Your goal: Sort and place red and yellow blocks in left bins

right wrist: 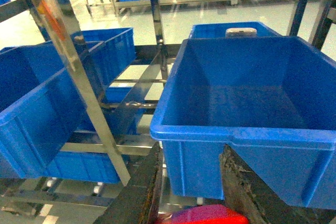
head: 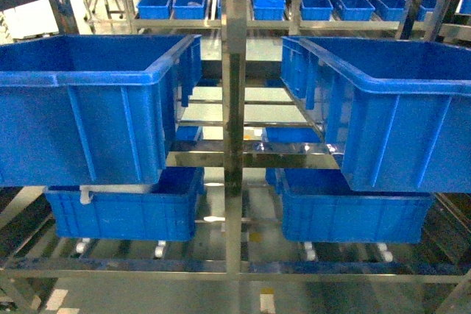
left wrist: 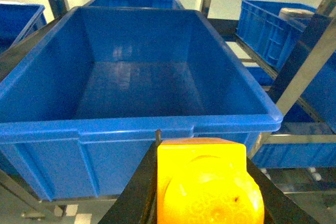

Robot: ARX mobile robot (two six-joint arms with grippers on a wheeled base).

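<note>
- Right now your left gripper [left wrist: 202, 192] is clamped around the orange-yellow brick [left wrist: 207, 184]; its wrist view shows the black jaws pressing both flanks of the brick, one stud toward the lens, so the hold looks firm enough to carry.
- That brick hangs just short of the near rim of the upper left bin [left wrist: 136, 124], which fills the view from 9 to 3 o'clock. You hold it high and outside the wall, I judge, so it can clear the thick rolled edge before any release.
- Inside, the bin's floor shows nothing but blue plastic, so no block has landed there yet.
- Your right gripper [right wrist: 197, 203] frames a red shape at 6 o'clock in its wrist view; I take it for the red one-stud cube [right wrist: 207, 216]. Only its top edge shows between the dark fingers, so I cannot tell whether the jaws press on it or merely stand around it.
- Ahead of that gripper sits the upper right crate [right wrist: 247, 135], but the task names the left bins, so the red cube belongs across the steel post [head: 234, 108], toward 9 o'clock in the head view.
- From the head camera neither arm shows; you see only the left bin [head: 81, 79], the right crate, and the lower crates at 7 and 5 o'clock on the steel rack [head: 221, 266].
- My reading: the sorting is barely begun, with both blocks up at the grippers.
</note>
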